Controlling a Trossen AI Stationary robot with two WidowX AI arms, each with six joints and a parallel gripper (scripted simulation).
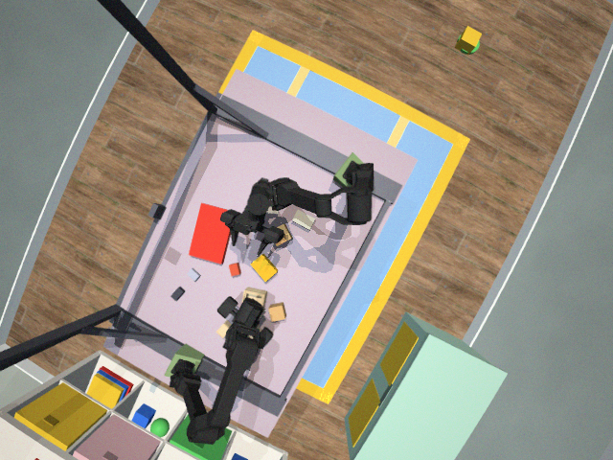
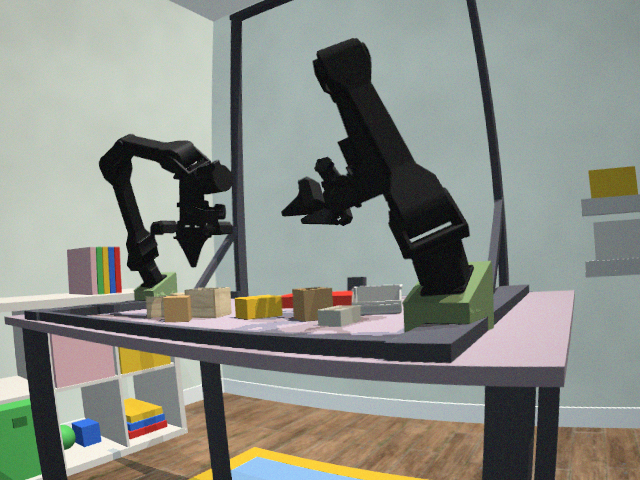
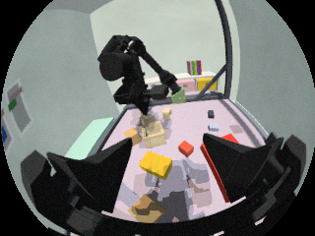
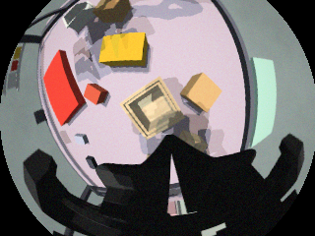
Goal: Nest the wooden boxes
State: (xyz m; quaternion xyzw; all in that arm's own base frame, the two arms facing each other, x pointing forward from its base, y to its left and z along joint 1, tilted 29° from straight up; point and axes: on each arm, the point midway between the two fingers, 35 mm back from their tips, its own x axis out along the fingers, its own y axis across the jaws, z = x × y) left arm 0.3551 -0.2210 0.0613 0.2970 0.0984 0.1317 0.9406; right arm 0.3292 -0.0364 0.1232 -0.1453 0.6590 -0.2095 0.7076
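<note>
Nested boxes: pale wooden set (image 1: pixel 254 291) (image 2: pixel 207 302) (image 3: pixel 155 141) (image 4: pixel 135 121) on the worktop (image 1: pixel 297 361) (image 2: pixel 361 374), open side up, with stepped rims one within another; my right view looks down into it.
Right tool (image 1: pixel 252 303) (image 2: pixel 193 264) (image 3: pixel 145 113) (image 4: pixel 170 138): fully closed, with nothing in my grasp; I point it downward above the worktop, near the nested set.
Left tool (image 1: pixel 246 247) (image 2: pixel 292 217) (image 3: pixel 167 139): spread nearly to its widest, nothing between my fingers, raised above the worktop.
Orange-tan box (image 1: pixel 277 312) (image 2: pixel 177 308) (image 3: pixel 132 136) (image 4: pixel 201 92): outside the nested set, just beside it; I see no opening on the faces turned to me.
Brown box (image 1: pixel 284 237) (image 2: pixel 312 303) (image 3: pixel 147 210) (image 4: pixel 113 10): apart from the set, beyond the yellow block (image 1: pixel 263 267) (image 2: pixel 258 306) (image 3: pixel 156 164) (image 4: pixel 124 49) as seen from my right tool.
Small red block (image 1: pixel 235 269) (image 3: pixel 186 148) (image 4: pixel 94 93): between the yellow block and the red slab (image 1: pixel 210 233) (image 4: pixel 63 88).
</note>
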